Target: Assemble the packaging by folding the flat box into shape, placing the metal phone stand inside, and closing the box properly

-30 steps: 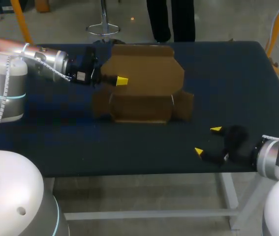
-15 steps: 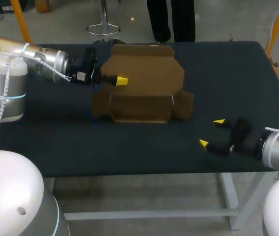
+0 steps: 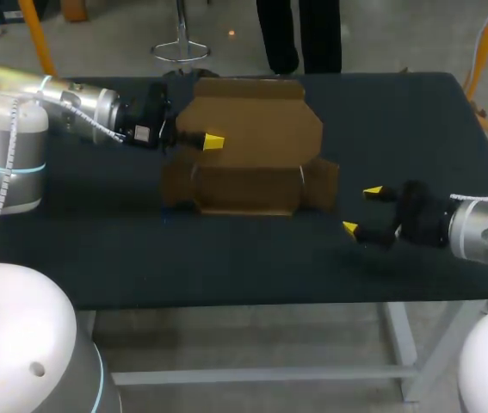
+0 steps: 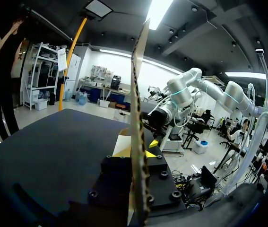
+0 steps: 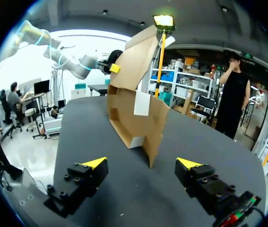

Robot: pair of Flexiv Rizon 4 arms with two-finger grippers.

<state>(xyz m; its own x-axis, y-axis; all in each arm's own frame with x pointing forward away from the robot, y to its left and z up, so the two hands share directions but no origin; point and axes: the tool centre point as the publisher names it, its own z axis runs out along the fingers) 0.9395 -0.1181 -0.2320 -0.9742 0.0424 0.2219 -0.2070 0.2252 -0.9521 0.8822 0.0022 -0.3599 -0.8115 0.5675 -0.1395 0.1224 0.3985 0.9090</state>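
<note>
On the dark surface [image 3: 97, 249], the left tool [image 3: 212, 142] clamped the box [image 3: 252, 163] by its lid; the right tool [image 3: 361, 209] sat open beside it.

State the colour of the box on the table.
Plain brown cardboard. The box shows best in the head view.
</note>
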